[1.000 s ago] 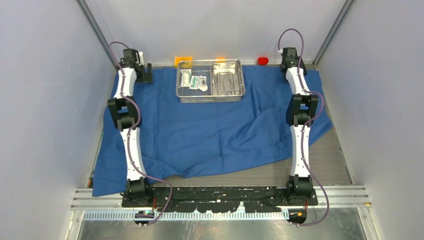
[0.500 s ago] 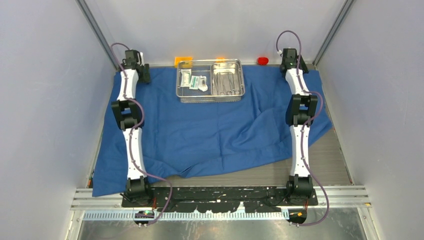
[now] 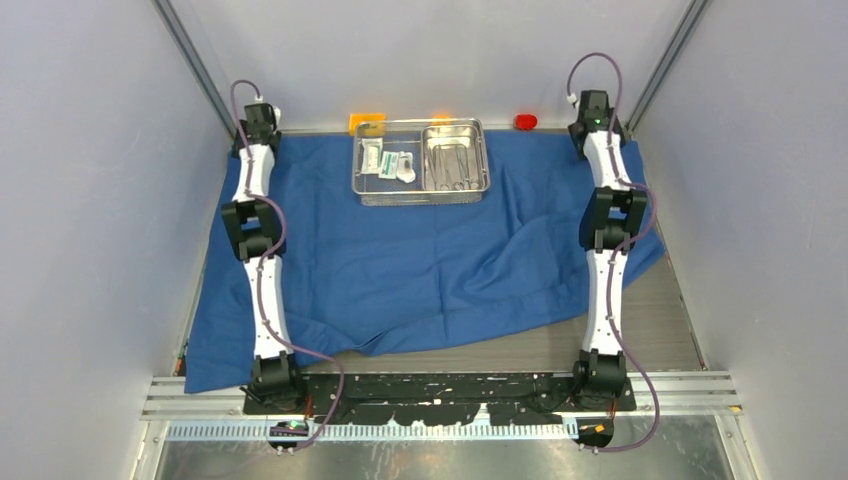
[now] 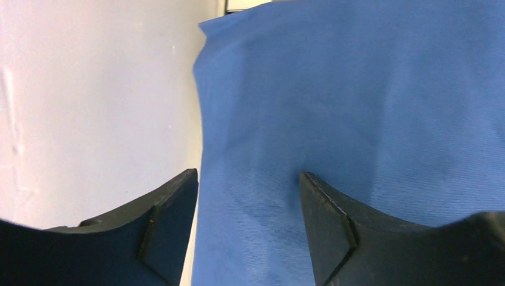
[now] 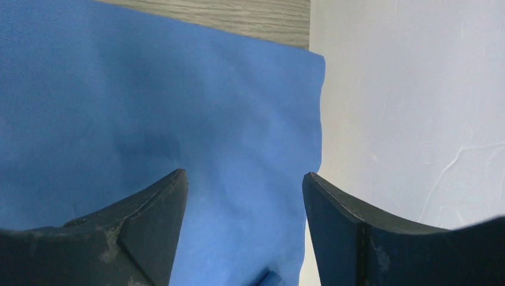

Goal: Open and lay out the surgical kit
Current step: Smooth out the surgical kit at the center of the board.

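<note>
The blue cloth wrap (image 3: 420, 260) lies spread over the table. At its back centre stands the wire-mesh basket (image 3: 420, 200), holding white packets (image 3: 390, 162) and a steel tray (image 3: 455, 128) with slim metal instruments (image 3: 452, 165). My left gripper (image 3: 262, 125) hangs over the cloth's far left corner. In the left wrist view the left gripper (image 4: 247, 176) is open and straddles the edge of the cloth (image 4: 357, 89). My right gripper (image 3: 597, 115) is over the far right corner. In the right wrist view the right gripper (image 5: 244, 174) is open astride the border of the cloth (image 5: 149, 89).
A small red block (image 3: 525, 122) and an orange block (image 3: 366, 120) sit by the back wall behind the basket. Pale side walls stand close to both grippers. Bare wooden tabletop (image 3: 640, 330) shows at the front right, beyond the rumpled cloth edge.
The left gripper has moved slightly outward; both grippers are still at the cloth's far corners. The left jaws have narrowed. The cloth and basket have not shifted.
</note>
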`<state>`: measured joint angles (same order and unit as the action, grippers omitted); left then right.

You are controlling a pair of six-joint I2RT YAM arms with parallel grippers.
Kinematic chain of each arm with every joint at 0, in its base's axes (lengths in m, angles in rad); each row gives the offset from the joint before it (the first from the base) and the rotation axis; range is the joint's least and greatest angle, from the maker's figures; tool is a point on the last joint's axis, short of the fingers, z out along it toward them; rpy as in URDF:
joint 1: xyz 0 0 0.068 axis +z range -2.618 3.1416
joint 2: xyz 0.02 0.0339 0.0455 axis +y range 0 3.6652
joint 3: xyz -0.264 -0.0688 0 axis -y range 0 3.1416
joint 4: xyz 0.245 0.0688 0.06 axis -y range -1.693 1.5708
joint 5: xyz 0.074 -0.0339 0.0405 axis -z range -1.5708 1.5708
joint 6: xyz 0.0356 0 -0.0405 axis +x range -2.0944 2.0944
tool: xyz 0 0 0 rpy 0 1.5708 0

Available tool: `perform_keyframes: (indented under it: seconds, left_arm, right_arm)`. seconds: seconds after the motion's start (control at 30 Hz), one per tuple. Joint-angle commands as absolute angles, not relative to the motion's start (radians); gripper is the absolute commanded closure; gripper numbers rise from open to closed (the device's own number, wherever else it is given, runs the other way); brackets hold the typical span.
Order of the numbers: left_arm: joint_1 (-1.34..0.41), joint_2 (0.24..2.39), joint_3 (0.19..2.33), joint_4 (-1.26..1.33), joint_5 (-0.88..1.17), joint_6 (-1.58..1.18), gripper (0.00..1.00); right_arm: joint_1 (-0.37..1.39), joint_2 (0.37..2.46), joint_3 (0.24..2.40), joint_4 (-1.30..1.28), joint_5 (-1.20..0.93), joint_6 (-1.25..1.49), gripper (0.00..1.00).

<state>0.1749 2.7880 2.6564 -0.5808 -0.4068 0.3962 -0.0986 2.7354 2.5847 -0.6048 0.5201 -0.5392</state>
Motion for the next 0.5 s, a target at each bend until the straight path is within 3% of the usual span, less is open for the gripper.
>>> perform_keyframes:
  seconds: [0.0, 0.3, 0.47]
  left_arm:
    - [0.192, 2.666, 2.571, -0.556, -0.409, 0.333, 0.3]
    - [0.192, 2.413, 2.434, -0.669, -0.03, 0.039, 0.04]
    - [0.19, 2.284, 2.253, -0.642, 0.124, 0.005, 0.0]
  right_arm:
    - [-0.165, 2.515, 2.603, -0.717, 0.339, -0.336, 0.24]
    - [-0.243, 2.22, 2.208, -0.729, 0.015, -0.118, 0.23]
    - [-0.244, 2.167, 2.058, -0.726, -0.035, -0.096, 0.24]
